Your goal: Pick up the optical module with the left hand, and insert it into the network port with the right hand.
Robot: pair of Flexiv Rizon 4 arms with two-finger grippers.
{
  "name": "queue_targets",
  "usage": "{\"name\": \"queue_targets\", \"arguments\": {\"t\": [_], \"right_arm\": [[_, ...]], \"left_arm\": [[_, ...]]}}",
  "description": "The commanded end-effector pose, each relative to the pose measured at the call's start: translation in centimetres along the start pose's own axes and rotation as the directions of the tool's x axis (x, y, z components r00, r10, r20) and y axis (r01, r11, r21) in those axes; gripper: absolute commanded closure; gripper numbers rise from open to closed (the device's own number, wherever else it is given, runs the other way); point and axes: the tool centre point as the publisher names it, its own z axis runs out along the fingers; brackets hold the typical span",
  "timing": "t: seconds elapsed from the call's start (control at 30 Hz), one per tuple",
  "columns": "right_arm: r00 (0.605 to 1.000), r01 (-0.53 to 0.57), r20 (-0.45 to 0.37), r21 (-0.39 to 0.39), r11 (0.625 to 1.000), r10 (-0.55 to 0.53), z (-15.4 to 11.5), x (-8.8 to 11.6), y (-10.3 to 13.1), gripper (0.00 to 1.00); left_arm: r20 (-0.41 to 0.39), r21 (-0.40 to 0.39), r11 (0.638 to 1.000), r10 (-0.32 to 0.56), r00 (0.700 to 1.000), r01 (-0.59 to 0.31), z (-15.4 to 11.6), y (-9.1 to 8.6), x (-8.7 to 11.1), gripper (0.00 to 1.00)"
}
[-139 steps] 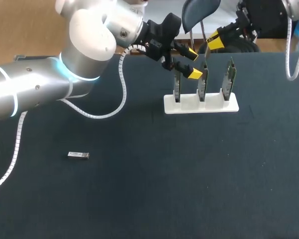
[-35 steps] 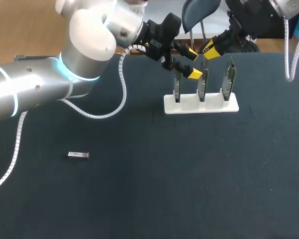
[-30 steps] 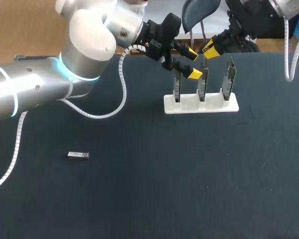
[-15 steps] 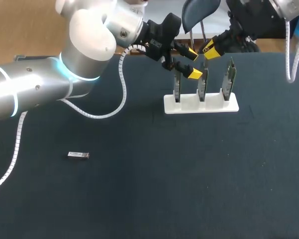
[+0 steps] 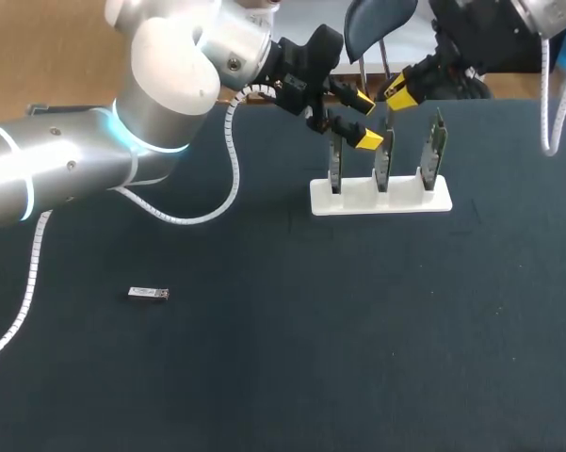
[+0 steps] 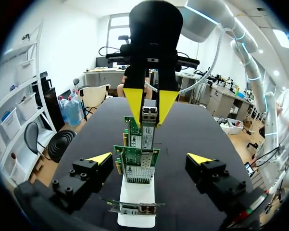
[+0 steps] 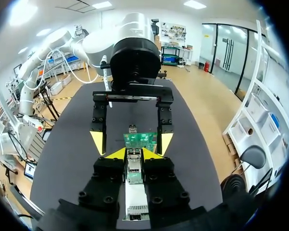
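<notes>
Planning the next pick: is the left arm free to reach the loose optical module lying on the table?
Probably yes: the optical module lies alone on bare table on that arm's side, and the left gripper, open by the card stand, holds nothing.

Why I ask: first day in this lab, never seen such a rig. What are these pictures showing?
These are two robot arms at a dark table. One picture looks down from above and behind them; the two round ones come from a camera on each wrist. A white stand holds three green circuit boards upright, and a small metal optical module lies apart from it, untouched. The left claw hangs open beside the boards, holding nothing. The right claw sits at a metal port on one board; whether it grips it, I cannot tell.
</notes>
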Motion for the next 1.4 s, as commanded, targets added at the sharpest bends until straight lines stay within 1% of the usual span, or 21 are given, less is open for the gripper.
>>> {"name": "queue_targets", "arguments": {"t": [0.03, 0.5, 0.9, 1.4], "right_arm": [[1.000, 0.000, -0.001, 0.006, 1.000, 0.000, -0.07, 0.03, 0.26, 1.00], [1.000, -0.019, -0.008, -0.011, 1.000, 0.019, 0.54, 0.56, 0.51, 1.00], [1.000, -0.001, 0.007, 0.013, 1.000, 0.001, -0.07, 0.03, 0.52, 1.00], [1.000, -0.008, 0.003, 0.012, 1.000, 0.008, 0.27, 0.53, 0.28, 1.00]], "left_arm": [[-0.003, 0.003, 1.000, 0.000, 1.000, 0.000, 0.03, 0.14, -0.06, 0.00], [-0.003, 0.003, 1.000, 0.000, 1.000, 0.000, 0.03, 0.14, -0.06, 0.00], [-0.003, 0.003, 1.000, 0.000, 1.000, 0.000, 0.03, 0.14, -0.06, 0.00], [-0.003, 0.003, 1.000, 0.000, 1.000, 0.000, 0.03, 0.14, -0.06, 0.00]]}}
